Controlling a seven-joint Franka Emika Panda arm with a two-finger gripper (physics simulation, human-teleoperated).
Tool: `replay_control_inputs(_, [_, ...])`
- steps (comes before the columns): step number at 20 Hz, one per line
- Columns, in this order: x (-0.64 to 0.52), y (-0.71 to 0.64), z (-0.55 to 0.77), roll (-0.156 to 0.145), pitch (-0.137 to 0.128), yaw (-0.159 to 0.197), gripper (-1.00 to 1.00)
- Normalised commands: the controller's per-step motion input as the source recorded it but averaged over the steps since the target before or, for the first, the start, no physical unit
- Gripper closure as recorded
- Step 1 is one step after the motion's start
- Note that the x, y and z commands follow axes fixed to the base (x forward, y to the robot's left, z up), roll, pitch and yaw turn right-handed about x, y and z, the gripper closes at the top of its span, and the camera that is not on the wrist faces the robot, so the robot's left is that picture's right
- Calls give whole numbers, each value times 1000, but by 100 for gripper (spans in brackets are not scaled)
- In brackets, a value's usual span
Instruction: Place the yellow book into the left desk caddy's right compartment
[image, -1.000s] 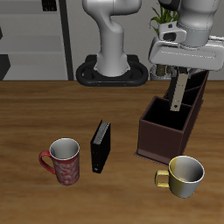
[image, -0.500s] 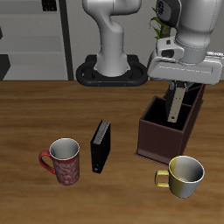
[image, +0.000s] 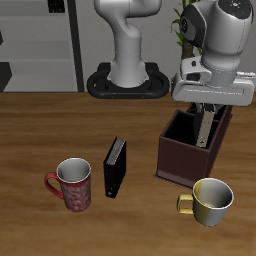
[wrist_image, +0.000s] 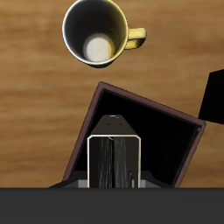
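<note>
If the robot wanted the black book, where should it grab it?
Probably from straight above, jaws pinching the two covers near the top edge. The black book stands upright and thin on the table, so its top edge is the easiest part to reach, and the red mug beside it leaves little room low down.

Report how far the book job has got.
Done: the yellow book is picked up and hangs upright from the gripper, its lower end inside the left desk caddy. In hand: the gripper is shut on the book, and the wrist view shows the book above a dark compartment of the caddy. Left: lower it in and release.
</note>
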Motion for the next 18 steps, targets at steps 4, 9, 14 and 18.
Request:
replay_control_inputs(4, [120,-158,-378,-23,44,-1,100])
replay_control_inputs(9, [160,-113,-464,-42,63,-2,100])
replay_control_inputs(14, [-8,57,-360,27,58,5,100])
replay_control_inputs(18, [-106,130,-217,91,8,35,-100])
